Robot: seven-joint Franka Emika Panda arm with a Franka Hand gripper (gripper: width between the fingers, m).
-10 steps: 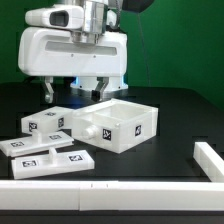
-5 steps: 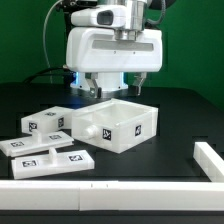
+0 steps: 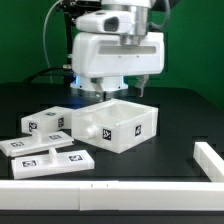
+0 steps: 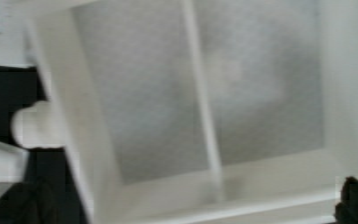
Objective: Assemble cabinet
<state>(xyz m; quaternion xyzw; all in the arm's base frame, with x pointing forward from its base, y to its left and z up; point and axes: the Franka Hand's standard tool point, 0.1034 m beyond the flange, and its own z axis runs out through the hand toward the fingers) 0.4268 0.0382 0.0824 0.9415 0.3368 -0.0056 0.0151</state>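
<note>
The cabinet (image 3: 118,124) sits near the middle of the matte black desk (image 3: 165,168). It is a smooth white plastic box, open-topped, with square black-and-white tags on its outer walls. The wrist view shows its pale inner face split by a thin straight rib. The jaws hang spread wide just above it, holding nothing. Flat white tagged panels (image 3: 45,122) lie beside it, toward the desk's front edge.

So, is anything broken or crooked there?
No, nothing looks odd. The cabinet box sits flat on the table, the loose panels lie flat beside it on the exterior view's left, and the open hand is right above the box.
</note>
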